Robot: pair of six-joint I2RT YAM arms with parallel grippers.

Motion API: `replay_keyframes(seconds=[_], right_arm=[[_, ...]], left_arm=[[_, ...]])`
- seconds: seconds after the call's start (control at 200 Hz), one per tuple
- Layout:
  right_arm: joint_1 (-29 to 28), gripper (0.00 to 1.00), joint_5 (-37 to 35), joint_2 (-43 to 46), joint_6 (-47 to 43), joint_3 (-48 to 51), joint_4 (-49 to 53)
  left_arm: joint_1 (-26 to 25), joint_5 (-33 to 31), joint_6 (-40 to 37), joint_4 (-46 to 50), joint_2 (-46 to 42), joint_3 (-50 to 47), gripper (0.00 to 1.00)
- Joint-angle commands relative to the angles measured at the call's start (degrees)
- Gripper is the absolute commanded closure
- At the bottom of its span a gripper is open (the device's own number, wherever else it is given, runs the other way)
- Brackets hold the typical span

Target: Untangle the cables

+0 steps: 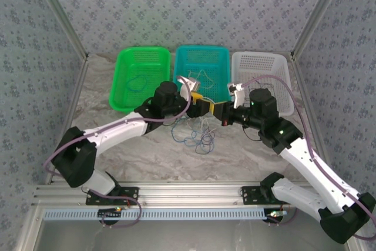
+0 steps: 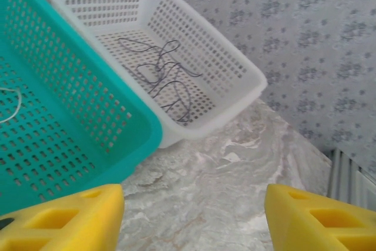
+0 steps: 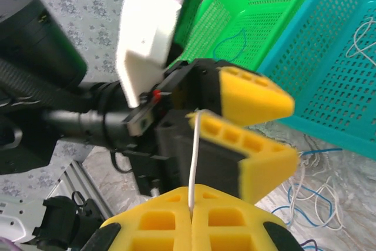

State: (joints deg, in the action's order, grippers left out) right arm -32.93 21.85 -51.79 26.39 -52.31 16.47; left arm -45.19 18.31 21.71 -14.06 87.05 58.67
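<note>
Two arms (image 1: 117, 127) bend inward, right gripper (image 3: 191, 201) seemingly pinching a white cable (image 3: 194, 157).

The two arms converge over the middle of the worktop (image 1: 176, 166). The left gripper (image 1: 197, 96) and right gripper (image 3: 191, 207) sit nose to nose just in front of the teal basket (image 1: 202, 49), leaving no passage between them. A white cable (image 3: 194, 157) runs straight from the right gripper's closed jaws toward the left gripper's parted jaws. Beneath them, loose cables (image 1: 194, 134) litter the worktop. The green basket (image 1: 116, 86) and white basket (image 1: 261, 55) flank the teal one along the far edge. The near centre and the strip beside the white basket lie bare. Patterned walls (image 1: 35, 57) close both sides.
</note>
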Motion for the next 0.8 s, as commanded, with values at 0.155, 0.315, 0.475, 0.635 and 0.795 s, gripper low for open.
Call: replay_keyframes(seconds=[0.155, 0.315, 0.475, 0.635, 0.795], right_arm=[[-0.1, 1.00, 1.0, 3.0, 0.1, -3.6, 1.3], [0.7, 1.00, 0.4, 5.0, 0.0, -4.5, 2.6], [1.1, 1.00, 0.2, 6.4, 0.8, -4.3, 2.5], [1.8, 1.00, -0.8, 7.6, 0.6, -4.6, 4.1], [3.3, 1.00, -3.3, 10.1, -1.2, -6.4, 8.2]], left_arm=[[-1.0, -10.7, -0.4, 16.5, 5.9, 7.5, 0.48], [-1.0, -15.9, 0.2, 19.9, 5.6, 5.7, 0.54], [-1.0, -21.3, 1.2, 21.5, 3.7, 3.3, 0.64], [-1.0, -24.3, 0.8, 21.5, 0.9, 0.4, 0.75], [-1.1, -26.5, 0.2, 23.4, -2.2, -2.3, 0.78]])
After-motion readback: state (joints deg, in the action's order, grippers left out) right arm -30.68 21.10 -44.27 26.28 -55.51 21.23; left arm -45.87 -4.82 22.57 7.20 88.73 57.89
